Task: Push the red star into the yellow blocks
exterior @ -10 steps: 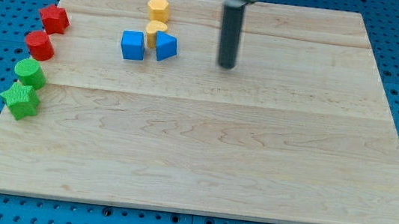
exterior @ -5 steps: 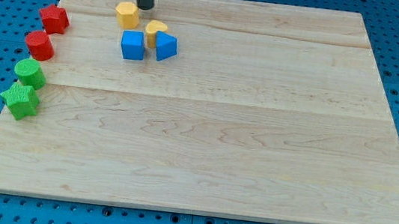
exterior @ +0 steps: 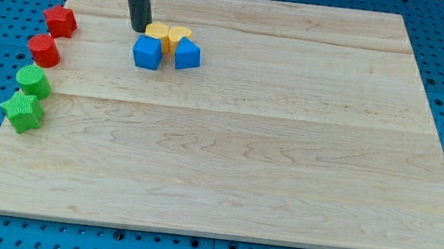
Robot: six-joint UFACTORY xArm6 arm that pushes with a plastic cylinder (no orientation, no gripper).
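The red star (exterior: 60,20) sits at the board's upper left edge. Two yellow blocks lie side by side near the top middle: a yellow hexagon (exterior: 157,31) and a second yellow block of unclear shape (exterior: 179,34). They touch a blue cube (exterior: 147,51) and another blue block (exterior: 186,54) just below them. My tip (exterior: 139,28) is down on the board right against the left side of the yellow hexagon, well to the right of the red star.
A red cylinder (exterior: 44,51), a green cylinder (exterior: 33,81) and a green star (exterior: 22,111) line the board's left edge below the red star. The wooden board (exterior: 284,165) lies on a blue pegboard.
My tip swept from the right of the blocks to the top left, then down beside the yellow hexagon. The hexagon was pushed down and right against the other yellow block.
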